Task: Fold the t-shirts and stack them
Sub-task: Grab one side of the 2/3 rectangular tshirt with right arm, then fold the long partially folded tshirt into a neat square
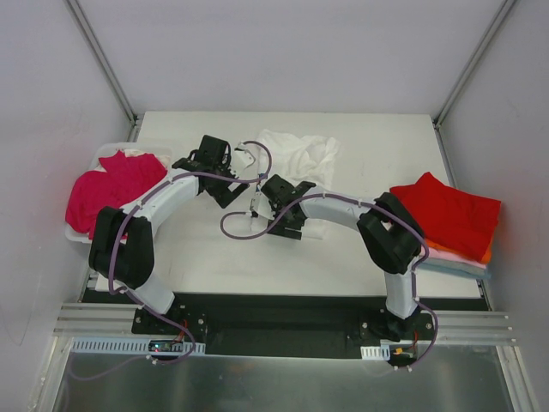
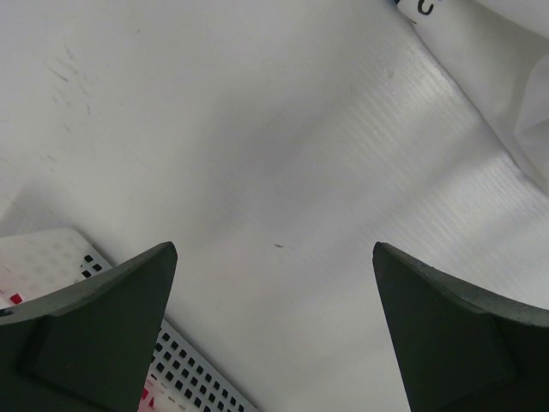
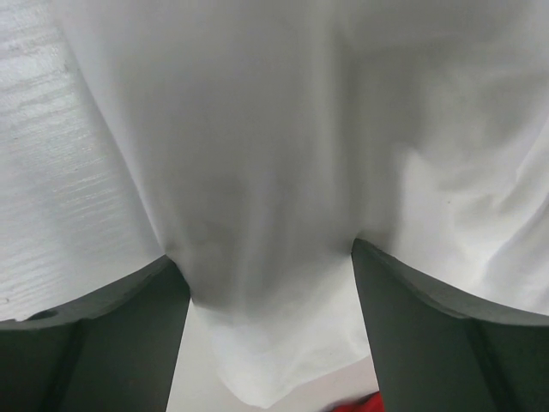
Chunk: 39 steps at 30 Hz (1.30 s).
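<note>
A crumpled white t-shirt (image 1: 300,154) lies at the back middle of the table. My right gripper (image 1: 262,202) is at its near left edge. In the right wrist view the gripper (image 3: 270,257) is open and a fold of the white shirt (image 3: 274,129) lies between its fingers. My left gripper (image 1: 233,176) is beside the shirt's left edge. In the left wrist view it (image 2: 274,249) is open and empty over bare table, with the white shirt's corner and dark lettering (image 2: 515,69) at the top right. A magenta shirt (image 1: 111,193) fills the basket. A red shirt (image 1: 446,210) tops a folded stack.
A white perforated basket (image 1: 107,150) stands at the left edge and also shows in the left wrist view (image 2: 51,257). The folded stack on the right shows pink, orange and light-blue edges (image 1: 459,257) under the red shirt. Grey walls enclose the table on three sides.
</note>
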Available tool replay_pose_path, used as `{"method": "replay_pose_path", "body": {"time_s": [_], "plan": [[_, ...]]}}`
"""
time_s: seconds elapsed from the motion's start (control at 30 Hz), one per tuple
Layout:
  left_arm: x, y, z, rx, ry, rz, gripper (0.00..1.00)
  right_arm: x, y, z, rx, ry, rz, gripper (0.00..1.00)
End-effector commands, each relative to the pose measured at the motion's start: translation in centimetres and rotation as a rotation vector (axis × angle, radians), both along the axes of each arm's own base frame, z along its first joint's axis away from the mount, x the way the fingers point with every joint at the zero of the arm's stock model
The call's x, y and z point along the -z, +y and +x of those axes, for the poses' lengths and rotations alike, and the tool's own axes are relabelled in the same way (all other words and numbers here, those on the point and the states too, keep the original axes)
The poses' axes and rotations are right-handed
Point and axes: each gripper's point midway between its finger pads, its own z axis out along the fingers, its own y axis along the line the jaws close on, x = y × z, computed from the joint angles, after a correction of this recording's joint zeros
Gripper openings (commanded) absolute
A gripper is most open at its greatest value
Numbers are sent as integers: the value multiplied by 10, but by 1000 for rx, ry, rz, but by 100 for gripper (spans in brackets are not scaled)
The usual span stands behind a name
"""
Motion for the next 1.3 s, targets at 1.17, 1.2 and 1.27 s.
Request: {"method": "replay_pose_path", "body": {"time_s": [1.17, 1.2, 1.27], "plan": [[-46, 6, 6, -25, -120, -1, 99, -36, 6, -209, -367, 434, 47, 1], [-45, 8, 5, -28, -116, 2, 99, -38, 7, -214, -379, 436, 51, 1], [-44, 8, 5, -27, -115, 4, 99, -41, 10, -225, -404, 449, 60, 1]]}}
